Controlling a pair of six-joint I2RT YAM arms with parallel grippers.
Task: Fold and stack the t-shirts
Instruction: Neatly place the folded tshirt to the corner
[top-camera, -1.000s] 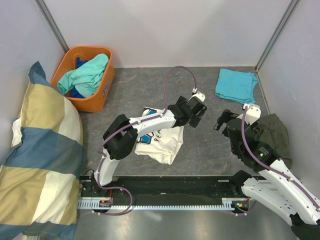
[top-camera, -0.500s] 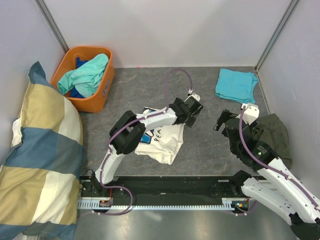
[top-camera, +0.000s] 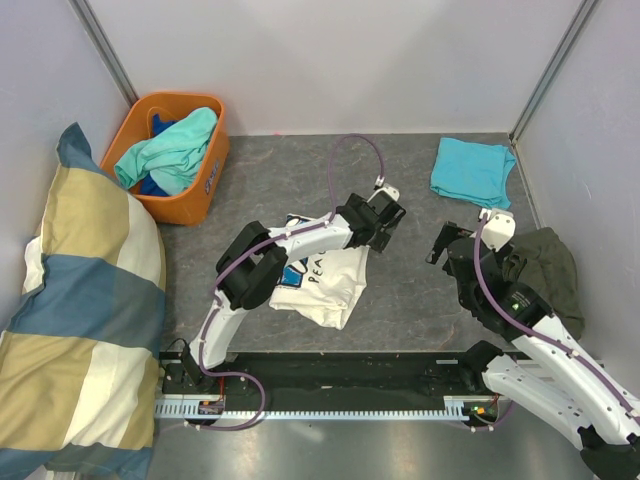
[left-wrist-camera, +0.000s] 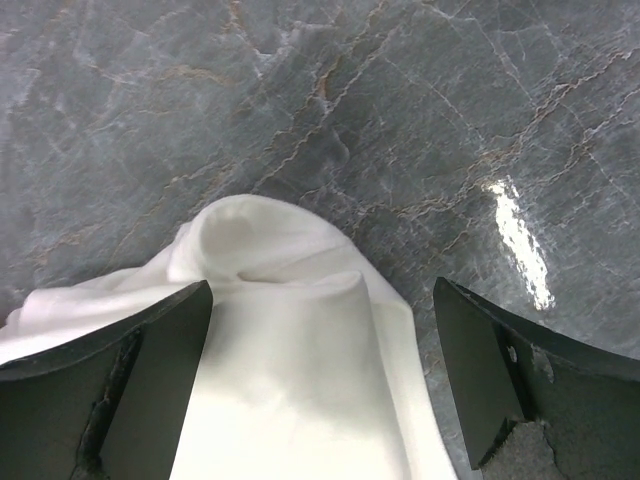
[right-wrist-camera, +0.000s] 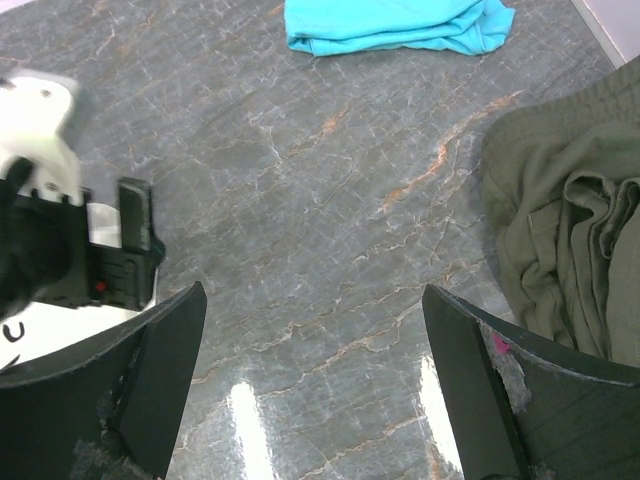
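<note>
Grey marbled table: one cream-white t-shirt, centre, beneath left gripper, wide, empty; one turquoise t-shirt, folded, far right corner; one mint-green t-shirt in orange basket, far left corner; right gripper wide, empty.

Black letters "PEA" on cream-white t-shirt, remainder hidden

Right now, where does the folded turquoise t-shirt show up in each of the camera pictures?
Top external: the turquoise t-shirt lies folded at the far right of the table.
Left wrist: not in it; only the white t-shirt and the table show.
Right wrist: at the top edge, right of middle.
Shared landmark: the olive-green garment, at the right edge in the top and right wrist views.
</note>
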